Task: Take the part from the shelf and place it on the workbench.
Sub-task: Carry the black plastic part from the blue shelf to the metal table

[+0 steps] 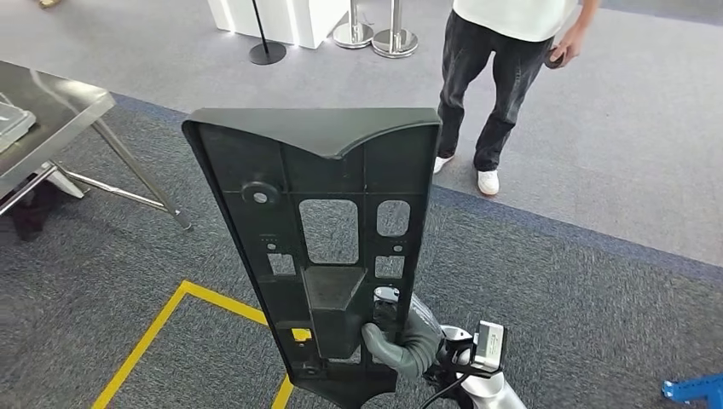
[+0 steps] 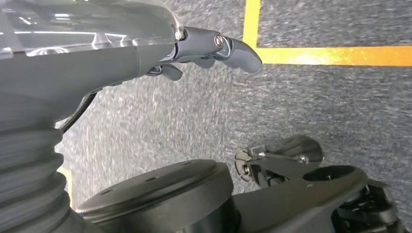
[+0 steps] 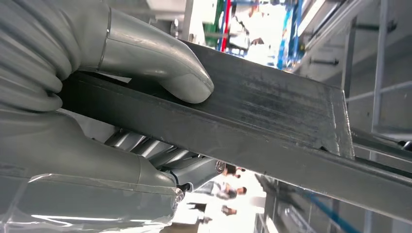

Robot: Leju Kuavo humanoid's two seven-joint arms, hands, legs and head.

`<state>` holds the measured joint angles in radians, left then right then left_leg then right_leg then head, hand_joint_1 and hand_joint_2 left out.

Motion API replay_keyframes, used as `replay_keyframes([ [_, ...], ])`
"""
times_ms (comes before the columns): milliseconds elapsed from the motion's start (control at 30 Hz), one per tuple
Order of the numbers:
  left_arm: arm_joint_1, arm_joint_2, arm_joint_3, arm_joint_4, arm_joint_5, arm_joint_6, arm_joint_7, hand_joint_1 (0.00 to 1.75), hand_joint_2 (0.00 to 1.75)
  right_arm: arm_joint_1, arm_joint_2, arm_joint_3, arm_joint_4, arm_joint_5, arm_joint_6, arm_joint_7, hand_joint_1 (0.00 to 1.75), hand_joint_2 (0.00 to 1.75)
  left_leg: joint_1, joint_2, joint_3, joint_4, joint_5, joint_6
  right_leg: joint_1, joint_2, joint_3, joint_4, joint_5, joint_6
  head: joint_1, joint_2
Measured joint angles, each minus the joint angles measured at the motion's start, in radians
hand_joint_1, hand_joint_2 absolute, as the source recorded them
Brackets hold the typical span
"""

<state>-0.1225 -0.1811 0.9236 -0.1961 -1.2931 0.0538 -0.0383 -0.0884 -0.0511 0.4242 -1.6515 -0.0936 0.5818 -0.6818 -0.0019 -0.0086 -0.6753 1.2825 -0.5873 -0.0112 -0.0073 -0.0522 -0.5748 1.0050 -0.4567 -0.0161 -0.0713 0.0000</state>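
Plainly, right robot hand (image 1: pixel 401 341) grips unlabelled dark part (image 1: pixel 320 221) upright.

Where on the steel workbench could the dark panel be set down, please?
The shiny steel workbench shows bare top along its near edge and corner, bordered by a pale tray at the picture's left edge; the rest is cut off. The right robot hand grips the dark ribbed plastic panel upright. Crowding: a person stands beyond the panel.
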Motion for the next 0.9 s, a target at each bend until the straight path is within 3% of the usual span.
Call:
replay_keyframes([
  [33, 0.002, 0.0, 0.0, 0.0, 0.0, 0.0, 0.001, 0.0, 1.75, -0.001, 0.0, 0.0, 0.004, 0.0, 0.004, -0.004, 1.75, 1.75, 0.0, 0.007, 0.025, -0.045, 0.03, 0.002, 0.001, -0.011, 0.003, 0.0, -0.002, 0.001, 0.0, 0.0],
  [100, 0.009, 0.001, 0.0, 0.0, -0.002, 0.0, 0.001, 0.0, 1.75, -0.005, 0.0, 0.0, 0.01, 0.003, 0.01, -0.009, 1.75, 1.75, -0.005, 0.051, 0.099, -0.191, 0.089, 0.012, 0.004, -0.031, 0.01, 0.0, -0.006, 0.005, 0.0, 0.0],
  [167, 0.016, 0.002, 0.0, 0.0, -0.005, 0.001, -0.002, 0.0, 1.75, -0.007, 0.0, 0.0, 0.014, 0.006, 0.013, -0.012, 1.75, 1.75, -0.015, 0.085, 0.138, -0.277, 0.107, 0.026, 0.008, -0.05, 0.013, 0.0, -0.009, 0.013, 0.0, 0.0],
  [267, 0.02, 0.003, 0.001, 0.0, -0.011, 0.001, -0.011, 0.0, 1.75, -0.012, 0.0, -0.001, 0.02, 0.012, 0.012, -0.012, 1.75, 1.75, -0.016, 0.058, 0.135, -0.288, 0.112, 0.042, 0.008, -0.075, 0.014, 0.003, -0.013, 0.027, 0.0, 0.0],
  [333, 0.018, 0.002, 0.001, 0.0, -0.013, 0.0, -0.015, 0.0, 1.75, -0.016, 0.0, -0.001, 0.022, 0.015, 0.013, -0.013, 1.75, 1.75, -0.009, 0.034, 0.138, -0.295, 0.121, 0.052, 0.004, -0.031, -0.002, 0.046, -0.042, 0.037, 0.0, 0.0],
  [400, 0.013, 0.001, 0.0, 0.0, -0.014, -0.001, -0.017, 0.0, 1.75, -0.017, -0.001, -0.003, 0.026, 0.015, 0.014, -0.013, 1.75, 1.75, -0.006, 0.013, 0.138, -0.297, 0.125, 0.057, 0.0, 0.03, -0.061, 0.168, -0.102, 0.044, 0.0, 0.0],
  [467, 0.011, 0.0, 0.0, 0.0, -0.013, -0.002, -0.017, 0.0, 1.75, -0.018, -0.002, -0.003, 0.033, 0.015, 0.018, -0.012, 1.75, 1.75, -0.005, -0.013, 0.136, -0.295, 0.126, 0.058, -0.002, 0.047, -0.126, 0.288, -0.138, 0.047, 0.0, 0.0],
  [500, 0.011, 0.0, 0.0, 0.0, -0.012, -0.002, -0.017, 0.0, 1.75, -0.02, -0.002, -0.003, 0.037, 0.014, 0.021, -0.012, 1.75, 1.75, -0.005, -0.027, 0.136, -0.293, 0.126, 0.058, -0.003, 0.048, -0.138, 0.303, -0.13, 0.047, 0.0, 0.0],
  [567, 0.011, 0.0, 0.0, 0.0, -0.011, -0.002, -0.017, 0.0, 1.75, -0.026, -0.002, -0.003, 0.044, 0.014, 0.024, -0.012, 1.75, 1.75, -0.005, -0.054, 0.137, -0.288, 0.124, 0.055, -0.006, 0.055, -0.105, 0.215, -0.061, 0.045, 0.0, 0.0],
  [633, 0.01, -0.001, 0.0, 0.0, -0.01, -0.002, -0.017, 0.0, 1.75, -0.037, -0.002, -0.003, 0.049, 0.013, 0.026, -0.012, 1.75, 1.75, -0.004, -0.078, 0.133, -0.28, 0.119, 0.048, -0.012, 0.1, -0.046, 0.078, -0.002, 0.042, 0.0, 0.0],
  [700, 0.009, -0.002, 0.0, 0.0, -0.009, -0.001, -0.017, 0.0, 1.75, -0.045, -0.002, -0.003, 0.053, 0.011, 0.026, -0.012, 1.75, 1.75, -0.002, -0.097, 0.123, -0.274, 0.117, 0.037, -0.015, 0.134, -0.023, 0.019, 0.009, 0.039, 0.0, 0.0],
  [767, 0.01, -0.001, 0.001, 0.0, -0.008, -0.002, -0.014, 0.0, 1.75, -0.049, -0.001, -0.003, 0.056, 0.008, 0.023, -0.012, 1.75, 1.75, 0.002, -0.115, 0.116, -0.275, 0.117, 0.024, -0.013, 0.12, -0.022, 0.014, 0.01, 0.03, 0.0, 0.0],
  [833, 0.012, 0.0, 0.001, 0.0, -0.008, -0.002, -0.008, 0.0, 1.75, -0.052, 0.001, -0.003, 0.057, 0.007, 0.02, -0.012, 1.75, 1.75, 0.002, -0.096, 0.109, -0.256, 0.101, 0.012, -0.014, 0.095, -0.013, 0.003, 0.01, 0.017, 0.0, 0.0],
  [900, 0.009, 0.001, 0.001, 0.0, -0.007, -0.002, -0.002, 0.0, 1.75, -0.053, 0.004, -0.003, 0.055, 0.007, 0.019, -0.011, 1.75, 1.75, 0.001, -0.042, 0.07, -0.165, 0.049, 0.004, -0.012, 0.067, -0.005, -0.004, 0.009, 0.006, 0.0, 0.0],
])
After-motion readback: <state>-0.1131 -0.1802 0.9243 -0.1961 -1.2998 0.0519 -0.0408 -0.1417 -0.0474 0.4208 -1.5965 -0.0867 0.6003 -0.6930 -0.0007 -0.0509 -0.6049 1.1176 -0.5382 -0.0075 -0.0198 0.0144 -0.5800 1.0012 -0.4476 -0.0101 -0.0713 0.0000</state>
